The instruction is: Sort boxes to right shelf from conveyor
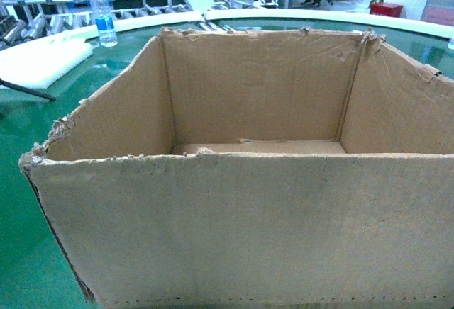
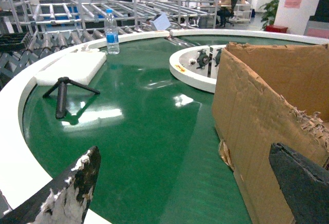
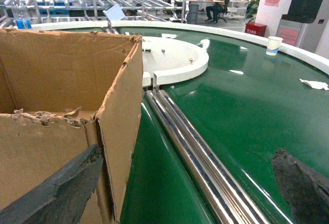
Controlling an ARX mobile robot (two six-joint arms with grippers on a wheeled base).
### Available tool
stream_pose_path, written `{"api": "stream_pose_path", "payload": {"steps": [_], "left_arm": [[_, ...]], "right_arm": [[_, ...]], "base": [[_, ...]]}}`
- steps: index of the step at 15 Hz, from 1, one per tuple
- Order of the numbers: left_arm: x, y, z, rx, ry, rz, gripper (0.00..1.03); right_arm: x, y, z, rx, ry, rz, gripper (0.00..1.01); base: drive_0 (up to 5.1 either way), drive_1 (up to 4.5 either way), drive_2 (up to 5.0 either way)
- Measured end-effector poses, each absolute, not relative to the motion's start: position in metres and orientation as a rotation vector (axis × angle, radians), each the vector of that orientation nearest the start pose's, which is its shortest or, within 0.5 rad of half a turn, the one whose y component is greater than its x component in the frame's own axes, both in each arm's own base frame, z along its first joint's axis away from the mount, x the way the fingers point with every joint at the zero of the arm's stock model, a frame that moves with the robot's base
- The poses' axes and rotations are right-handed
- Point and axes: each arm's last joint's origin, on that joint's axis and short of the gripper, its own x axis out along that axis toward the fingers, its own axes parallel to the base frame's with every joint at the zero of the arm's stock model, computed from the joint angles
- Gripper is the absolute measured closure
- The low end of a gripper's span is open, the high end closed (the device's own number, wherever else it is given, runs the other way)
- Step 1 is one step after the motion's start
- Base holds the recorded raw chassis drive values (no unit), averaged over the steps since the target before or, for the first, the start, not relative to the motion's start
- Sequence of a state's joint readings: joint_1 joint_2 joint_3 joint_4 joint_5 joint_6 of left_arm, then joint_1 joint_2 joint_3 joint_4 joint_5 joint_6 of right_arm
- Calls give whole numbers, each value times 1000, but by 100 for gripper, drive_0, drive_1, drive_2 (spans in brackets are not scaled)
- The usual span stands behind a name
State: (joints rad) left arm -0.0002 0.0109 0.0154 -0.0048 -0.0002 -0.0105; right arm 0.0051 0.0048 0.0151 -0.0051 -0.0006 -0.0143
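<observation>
Between both pincers (image 2: 180,193): box (image 1: 241,210).

Looks like a warehouse / logistics test hall w/ office corner at the back. Evidence: big curved green conveyor (image 2: 139,131) w/ white rim fills the floor area, steel rollers (image 3: 195,157) running across it, large torn cardboard box (image 1: 241,203) sitting on the belt. Behind it, rows of metal flow racks (image 2: 92,13) w/ roller rails, some blue crates (image 2: 64,14) on them. Far end: person seated at a desk (image 2: 224,5) on an office chair, monitors nearby, potted plant (image 2: 271,0), red notice on a white pillar (image 2: 293,0). Bright overhead lighting reflects off the belt. Loose items on the belt: water bottle (image 2: 111,31), white foam block (image 2: 72,67), small tripod (image 2: 64,93), paper cup (image 3: 273,44).
</observation>
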Motion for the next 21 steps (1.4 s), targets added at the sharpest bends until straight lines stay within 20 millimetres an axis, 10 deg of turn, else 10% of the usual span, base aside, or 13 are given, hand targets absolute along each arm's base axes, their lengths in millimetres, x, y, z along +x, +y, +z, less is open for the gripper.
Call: {"api": "stream_pose_path", "payload": {"steps": [10, 13, 16, 21], "left_arm": [[110, 1, 174, -27, -7, -41, 5], [135, -5, 215, -39, -77, -112, 5], [195, -30, 262, -34, -5, -260, 5], [273, -60, 241, 44, 277, -322, 5]], "right_arm": [[115, 4, 178, 2, -47, 26, 3], [141, 7, 212, -15, -141, 18, 3], [206, 22, 245, -72, -112, 55, 3], [292, 47, 250, -143, 159, 158, 3]], "base": [[0, 0, 0], [0, 0, 0], [0, 0, 0], [0, 0, 0]]}}
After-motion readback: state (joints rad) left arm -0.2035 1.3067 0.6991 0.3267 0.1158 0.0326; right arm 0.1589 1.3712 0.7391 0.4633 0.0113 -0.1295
